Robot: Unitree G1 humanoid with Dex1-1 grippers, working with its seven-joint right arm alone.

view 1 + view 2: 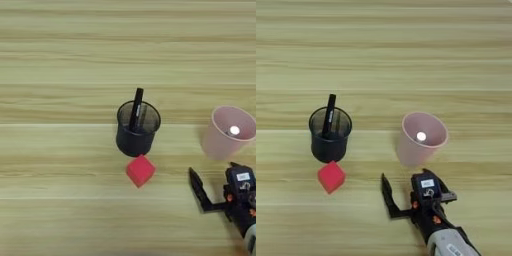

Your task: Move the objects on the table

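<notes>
- Right gripper [406, 192] is sitting low over the table [384, 50], coming in from the 5 o'clock corner on the silver forearm [453, 245].
- Its 2 black fingers are standing spread apart: 1 finger [388, 195] is sticking out toward 10 o'clock, the other is lying up by the gripper body near the pink cup. Released, nothing between them.
- Red cube [331, 176] is resting on the table, turned corner-on, just at 6 o'clock of the pen cup [330, 135], touching or almost touching its base; cannot tell which.
- Pen cup is standing upright, black mesh, with 1 black pen [329, 116] leaning inside and poking out past the rim toward 12 o'clock.
- Pink cup [421, 137] is standing at 3 o'clock of the pen cup, well apart from it, mouth tilted toward the camera, a bright spot showing inside.
- Gripper is sitting at 6 o'clock of the pink cup, just beside it, and at 3 o'clock of the cube, clear of it.
</notes>
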